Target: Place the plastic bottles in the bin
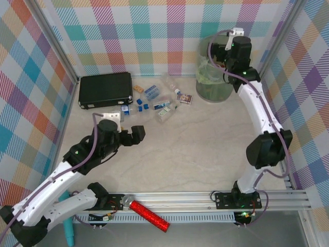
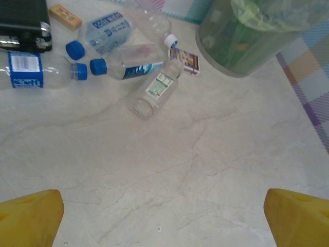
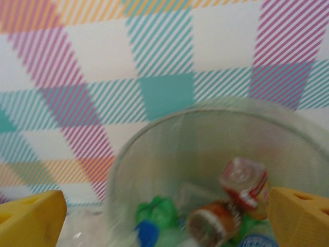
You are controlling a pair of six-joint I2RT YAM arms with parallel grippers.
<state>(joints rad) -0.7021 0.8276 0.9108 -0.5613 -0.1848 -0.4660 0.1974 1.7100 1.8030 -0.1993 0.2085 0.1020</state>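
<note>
Left tool (image 2: 163, 206): yellow fingers (image 2: 28, 218) spread wide with nothing between them, poised above the bare counter (image 2: 169, 154). Right tool (image 3: 165, 206): fingers likewise spread wide and holding nothing, positioned over the mouth of the bin (image 1: 213, 87), which stands in the far right corner of the counter against the checked wall. Plastic bottles (image 2: 128, 64) on the counter, counted in the left wrist view: five, all lying on their sides in one cluster at the far side, between the black case (image 1: 105, 90) and the bin, and apart from the bin. They comprise one blue-label bottle (image 2: 28, 69) just beside the case, two blue-capped bottles, one white-capped clear bottle (image 2: 154, 25), and one green-label bottle (image 2: 154, 92), the nearest to the left tool. Inside the bin, in the right wrist view: two brown-red bottles (image 3: 245, 185), a green shape and a blue cap. That view is blurred, so the full count cannot be told. Other items: one orange block (image 2: 65, 16) beside the case, one printed box (image 2: 185, 59) just beside the green-label bottle's neck, between the cluster and the bin, and one red glittery cylinder (image 1: 149, 216) lying on the frame rail at the near edge.
</note>
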